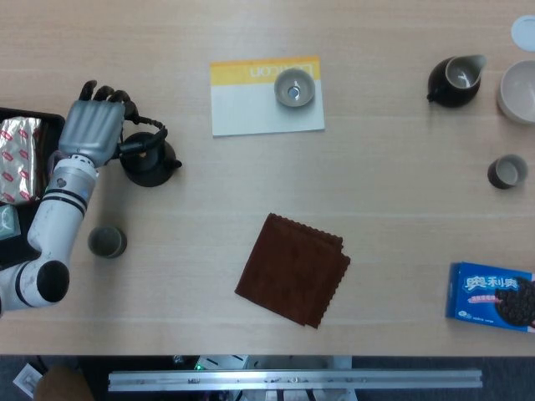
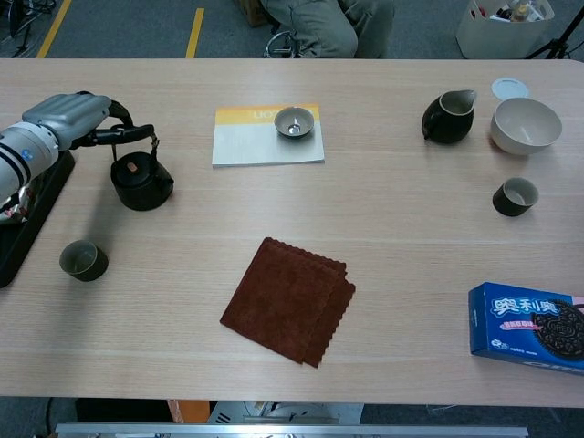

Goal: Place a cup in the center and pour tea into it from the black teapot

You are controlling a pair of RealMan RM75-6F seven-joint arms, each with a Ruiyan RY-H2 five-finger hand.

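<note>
We have our left hand [image 2: 66, 116] curled around the arched handle of the black teapot [image 2: 140, 180], which rests on the table just below its fingers, gripping from above so the pot can swing to pour, while the cup [image 2: 83, 260] waits nearer us.

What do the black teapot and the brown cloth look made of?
Black teapot: probably cast iron or dark glazed ceramic; matte black body, thin wire-like handle that the left hand holds. Cannot tell which.
Brown cloth: soft fabric, likely microfibre or felt; matte nap, folded layers, zigzag-cut edges.
</note>
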